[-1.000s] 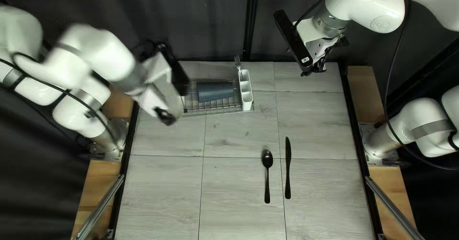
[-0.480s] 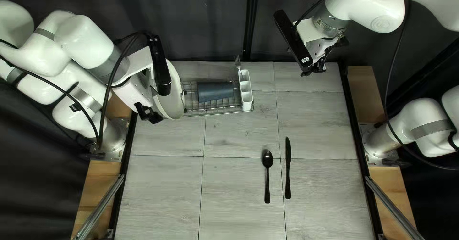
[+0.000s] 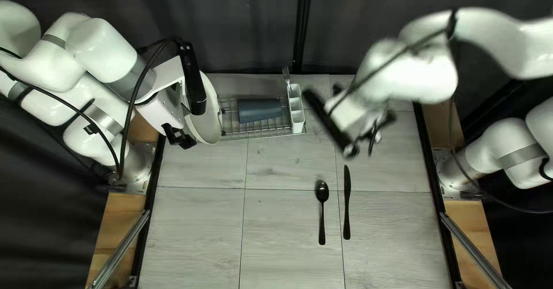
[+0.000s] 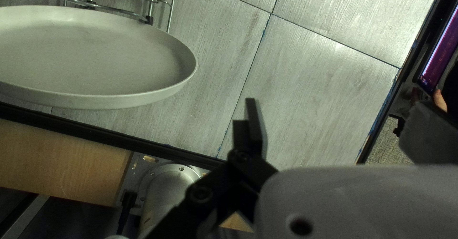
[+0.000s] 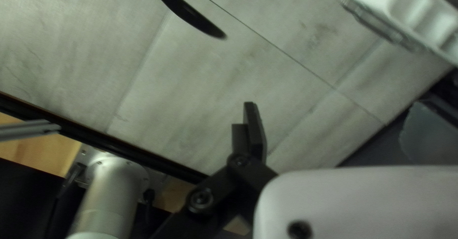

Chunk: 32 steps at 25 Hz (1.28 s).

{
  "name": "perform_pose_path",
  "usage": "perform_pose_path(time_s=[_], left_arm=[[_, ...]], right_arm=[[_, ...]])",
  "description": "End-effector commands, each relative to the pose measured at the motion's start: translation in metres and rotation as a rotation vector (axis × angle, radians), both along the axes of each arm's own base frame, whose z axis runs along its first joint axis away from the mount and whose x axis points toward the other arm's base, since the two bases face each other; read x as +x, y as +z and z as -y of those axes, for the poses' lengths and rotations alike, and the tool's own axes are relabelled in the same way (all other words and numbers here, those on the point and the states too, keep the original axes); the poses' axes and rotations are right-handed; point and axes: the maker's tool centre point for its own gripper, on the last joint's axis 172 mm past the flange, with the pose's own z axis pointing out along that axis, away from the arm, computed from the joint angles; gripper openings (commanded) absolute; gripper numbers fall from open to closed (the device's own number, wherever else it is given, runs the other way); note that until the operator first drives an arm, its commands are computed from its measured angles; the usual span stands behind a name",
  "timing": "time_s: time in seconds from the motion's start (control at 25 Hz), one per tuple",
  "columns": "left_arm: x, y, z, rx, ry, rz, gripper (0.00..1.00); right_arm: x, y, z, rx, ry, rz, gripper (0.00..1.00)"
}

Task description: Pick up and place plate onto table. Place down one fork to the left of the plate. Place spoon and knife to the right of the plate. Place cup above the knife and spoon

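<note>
- Plate (image 3: 212, 107) at 10 o'clock in the top left view, leaning at the rack's (image 3: 265, 135) 9 o'clock end, in the same spot as 0.5 s ago.
- In the left wrist view, at 10 o'clock from the left gripper (image 3: 180, 139) and apart from it.
- As for that gripper, between 7 and 8 o'clock from the plate in the top left view, unmoved since 0.5 s ago; impossible to tell whether wide or narrow.
- Next outward, on the rack at the plate's 3 o'clock: dark blue cup (image 3: 259, 110), unchanged.
- Beyond, at the cup's 3 o'clock: white caddy (image 3: 297, 129), with 1 fork (image 3: 287, 77) upright at its 12 o'clock end, likewise unchanged.
- Down at 5 o'clock, flat on the table (image 3: 196, 220): spoon (image 3: 322, 191), with knife (image 3: 347, 202) on its 3 o'clock side, both unmoved.
- Biggest difference: right gripper (image 3: 370, 140) now over the table, near the knife's tip at about 1 o'clock from it, swung in from the far edge and blurred; impossible to tell whether wide or narrow.
- Farthest out, in the left wrist view at the gripper's 3 o'clock: person's hand (image 4: 440, 100) beside a screen (image 4: 438, 58).
</note>
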Motion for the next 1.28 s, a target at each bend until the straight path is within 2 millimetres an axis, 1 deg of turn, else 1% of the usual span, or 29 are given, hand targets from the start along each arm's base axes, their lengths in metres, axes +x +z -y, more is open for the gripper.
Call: perform_pose_path(time_s=[0.04,0.08,0.12,0.16,0.2,0.48,0.6,0.64,0.68,0.76,0.8,0.84,0.88,0.96,1.12,1.28], left_arm=[[0.0,0.0,0.0,0.0,0.0,0.0,1.0],[0.0,0.0,0.0,0.0,0.0,0.0,1.0],[0.0,0.0,0.0,0.0,0.0,0.0,1.0],[0.0,0.0,0.0,0.0,0.0,0.0,1.0],[0.0,0.0,0.0,0.0,0.0,0.0,1.0],[0.0,0.0,0.0,0.0,0.0,0.0,1.0],[0.0,0.0,0.0,0.0,0.0,0.0,1.0],[0.0,0.0,0.0,0.0,0.0,0.0,1.0],[0.0,0.0,0.0,0.0,0.0,0.0,1.0],[0.0,0.0,0.0,0.0,0.0,0.0,1.0],[0.0,0.0,0.0,0.0,0.0,0.0,1.0],[0.0,0.0,0.0,0.0,0.0,0.0,1.0],[0.0,0.0,0.0,0.0,0.0,0.0,1.0],[0.0,0.0,0.0,0.0,0.0,0.0,1.0],[0.0,0.0,0.0,0.0,0.0,0.0,1.0],[0.0,0.0,0.0,0.0,0.0,0.0,1.0]], right_arm=[[0.018,-0.056,-0.058,-0.021,0.132,-0.009,1.0],[0.02,-0.065,-0.069,-0.024,0.161,-0.01,1.0],[0.024,-0.086,-0.094,-0.031,0.235,-0.01,1.0],[0.025,-0.098,-0.107,-0.039,0.291,-0.015,1.0],[0.024,-0.105,-0.113,-0.042,0.33,-0.02,1.0],[0.024,-0.107,-0.115,-0.043,0.347,-0.022,1.0],[0.03,-0.129,-0.127,-0.074,0.423,-0.037,1.0],[0.03,-0.143,-0.134,-0.084,0.472,-0.045,1.0],[0.03,-0.15,-0.136,-0.086,0.499,-0.048,1.0],[0.027,-0.171,-0.14,-0.093,0.578,-0.067,1.0],[0.027,-0.175,-0.142,-0.096,0.6,-0.072,1.0],[0.027,-0.185,-0.146,-0.1,0.646,-0.078,1.0],[0.027,-0.187,-0.147,-0.101,0.664,-0.08,1.0],[0.028,-0.202,-0.151,-0.101,0.725,-0.082,1.0],[0.032,-0.223,-0.157,-0.093,0.81,-0.095,1.0],[0.035,-0.237,-0.156,-0.073,0.858,-0.11,1.0]])
